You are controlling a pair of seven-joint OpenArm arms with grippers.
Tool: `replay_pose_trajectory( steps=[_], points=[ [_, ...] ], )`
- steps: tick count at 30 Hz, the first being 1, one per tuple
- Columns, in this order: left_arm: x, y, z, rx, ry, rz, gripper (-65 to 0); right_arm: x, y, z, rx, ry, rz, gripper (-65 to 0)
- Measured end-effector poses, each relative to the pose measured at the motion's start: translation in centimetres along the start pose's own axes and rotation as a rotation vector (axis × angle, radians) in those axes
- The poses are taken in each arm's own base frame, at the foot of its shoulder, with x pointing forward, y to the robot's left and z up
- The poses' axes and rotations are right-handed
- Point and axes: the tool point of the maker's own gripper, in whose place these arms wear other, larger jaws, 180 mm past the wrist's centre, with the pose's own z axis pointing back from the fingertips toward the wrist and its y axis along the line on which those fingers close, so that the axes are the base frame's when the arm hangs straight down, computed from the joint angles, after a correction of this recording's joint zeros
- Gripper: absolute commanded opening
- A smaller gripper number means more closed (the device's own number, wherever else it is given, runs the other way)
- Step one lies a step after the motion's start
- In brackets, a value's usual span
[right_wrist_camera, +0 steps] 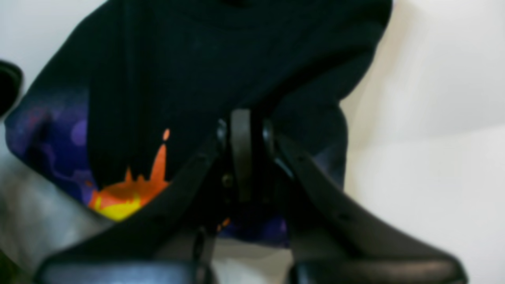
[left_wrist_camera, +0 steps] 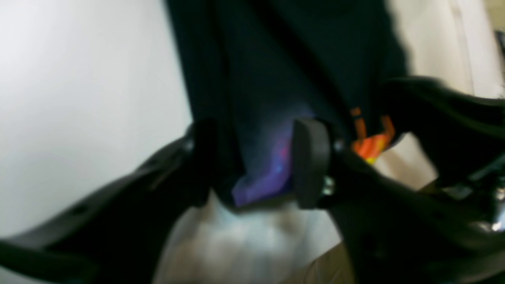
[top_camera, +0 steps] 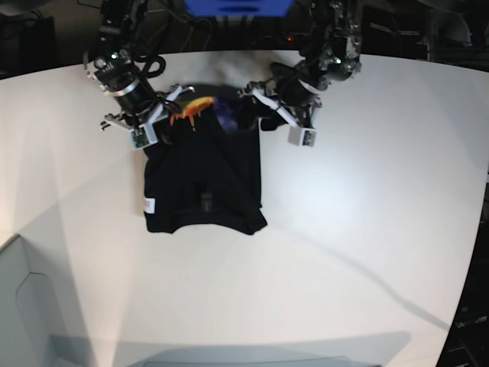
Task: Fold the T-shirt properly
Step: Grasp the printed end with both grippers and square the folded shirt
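You've got the black short-sleeved cloth T-shirt [top_camera: 202, 180] lying on the white table [top_camera: 367, 191], already narrowed to a long strip. Its far edge, the one with the orange-and-purple flame print [top_camera: 200, 107], is held by the right gripper only.

Left gripper [left_wrist_camera: 252, 165]: jaws opening at the purple printed corner of the cloth; the grey pad [left_wrist_camera: 309, 161] presses straight into the fabric. Right gripper [right_wrist_camera: 241, 157]: jaws together on the shirt edge, black cloth bunched on both sides of the closed fingers. Both wrist views are blurry, so you can't tell how many layers the right grip has.

Judgement: you're still at the far edge, not yet carrying the printed end toward the near hem [top_camera: 206, 228].

To do it well:
- Keep both grippers level and evenly spaced so the held edge stays taut and doesn't sag in the middle.
- Move both arms at the same speed toward the near hem; any lag will skew the fold.
- Stay low so the cloth rolls over and doesn't drag the part lying on the table.
- Line the held edge up with the near hem, just short of the small white tag [top_camera: 149, 205], before letting go.
- Risk: thin knit may slip out of the right pinch, since it alone holds the edge.
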Motion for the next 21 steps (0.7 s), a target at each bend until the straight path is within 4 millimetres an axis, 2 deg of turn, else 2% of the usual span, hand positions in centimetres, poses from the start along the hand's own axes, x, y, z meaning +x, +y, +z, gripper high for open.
replay_pose_trajectory(
  steps=[4,8,13,21],
  points=[
    [-0.2,-0.3,-0.1,-0.007,0.008,0.0,-19.3,0.0,0.0,0.0,-0.001,0.002,0.002,-63.2],
    [0.1,-0.2,-0.2,-0.004,-0.001,-0.005,-18.1,-0.1,0.0,0.0,-0.001,0.002,0.001,-63.1],
    [-1.0,0.0,-1.2,-0.006,0.042,0.006,-24.0,-0.1,0.0,0.0,0.0,0.003,0.001,-63.1],
    [-1.0,-0.6,-1.8,-0.025,0.047,-0.013,-38.2,-0.9,-0.3,-0.2,0.006,0.02,0.004,-63.1]
  ],
)
